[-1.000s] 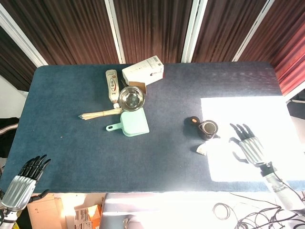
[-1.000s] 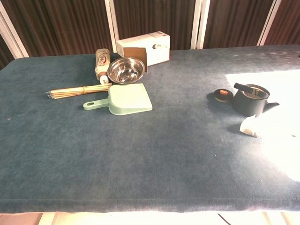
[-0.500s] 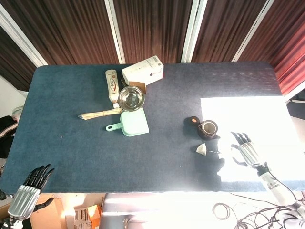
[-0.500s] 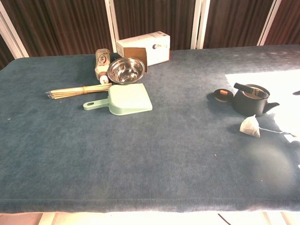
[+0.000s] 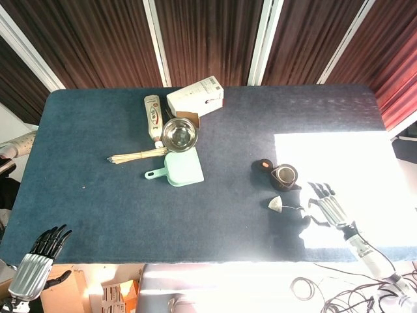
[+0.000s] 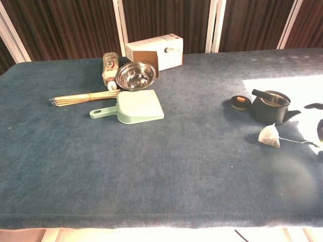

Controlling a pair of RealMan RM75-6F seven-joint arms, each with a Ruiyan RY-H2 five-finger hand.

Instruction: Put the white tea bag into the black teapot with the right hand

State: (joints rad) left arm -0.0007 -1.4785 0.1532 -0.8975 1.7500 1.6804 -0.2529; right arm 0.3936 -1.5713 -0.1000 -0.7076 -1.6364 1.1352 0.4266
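Observation:
The white tea bag [image 5: 275, 205] [image 6: 269, 136] lies on the blue table just in front of the black teapot [image 5: 285, 176] [image 6: 271, 107], its string trailing to the right. The teapot stands open, and its lid [image 5: 262, 165] [image 6: 240, 101] lies beside it on the left. In the head view my right hand [image 5: 326, 207] rests open to the right of the tea bag, fingers spread and pointing away, holding nothing. My left hand [image 5: 38, 259] hangs open off the table's front left corner.
A steel bowl [image 5: 179, 134], a green dustpan [image 5: 178, 168], a bundle of sticks [image 5: 137, 156], a bottle [image 5: 153, 116] and a white box [image 5: 195, 97] cluster at the back left. A bright sunlit patch [image 5: 345, 169] covers the right of the table.
My right hand has drifted left and nearer the front edge, closing in on the tea bag. Its shadow now covers the tea bag, which had lain in sunlight. My left hand has dropped lower.

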